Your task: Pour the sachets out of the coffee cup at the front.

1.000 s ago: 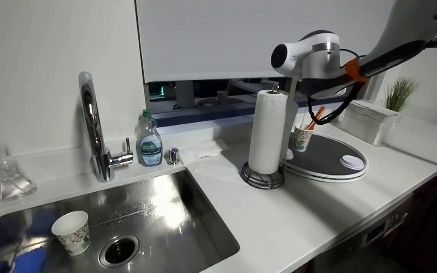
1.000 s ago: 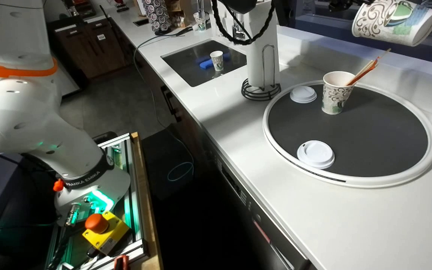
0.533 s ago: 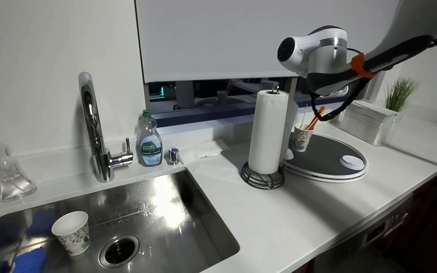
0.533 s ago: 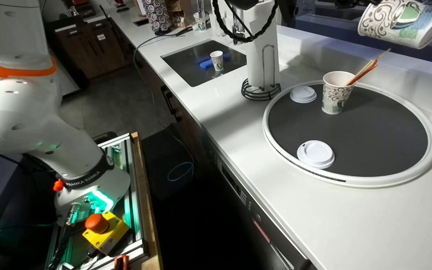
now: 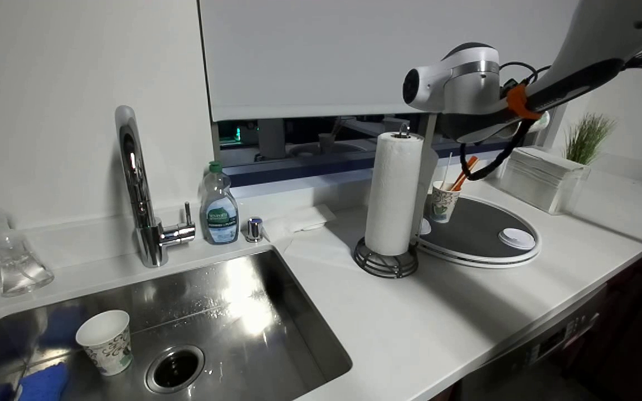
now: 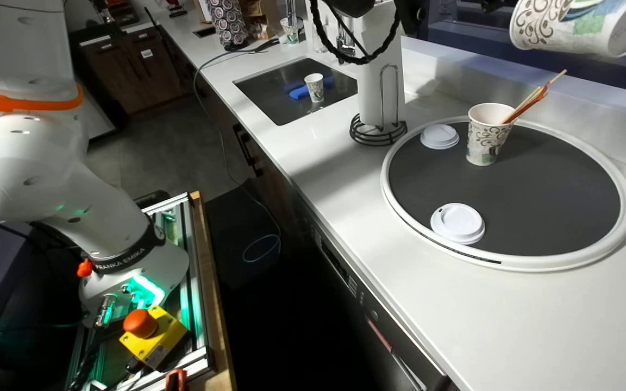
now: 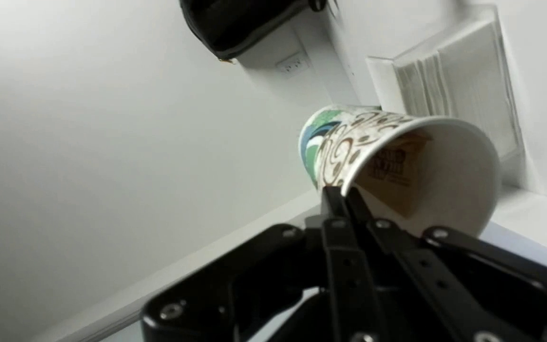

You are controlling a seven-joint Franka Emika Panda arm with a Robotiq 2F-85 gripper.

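Clamped narrow with the gripper (image 7: 344, 194) on the coffee cup (image 7: 344, 147), pinching the thin wall at the rim with the fingertips (image 7: 334, 204). Holding it aloft, tipped on its side, with mouth nearest the gripper and base away past the fingertips. Can make out a brown sachet (image 7: 392, 175) inside; can't read all the print, can't tell how many more behind it.

In an exterior view, can see the coffee cup (image 6: 574, 30) only in part, cropped by the frame, base toward the lens, inside hidden; can't check the grip there. In an exterior view, mostly hidden behind the arm (image 5: 471, 83).

Below the gripper, well apart, note the dark turntable (image 6: 536, 206) with another paper cup (image 6: 484, 144) of stir sticks (image 6: 530, 103), lower ends out of sight, plus two white lids (image 6: 457, 224), including one partly masked in an exterior view by the paper towel roll (image 5: 393, 195).

Beyond the fingertips in the wrist view, note a stack of napkins (image 7: 463, 85), blurred, overlapped by the coffee cup, and something black (image 7: 235, 28), cropped, can't identify.
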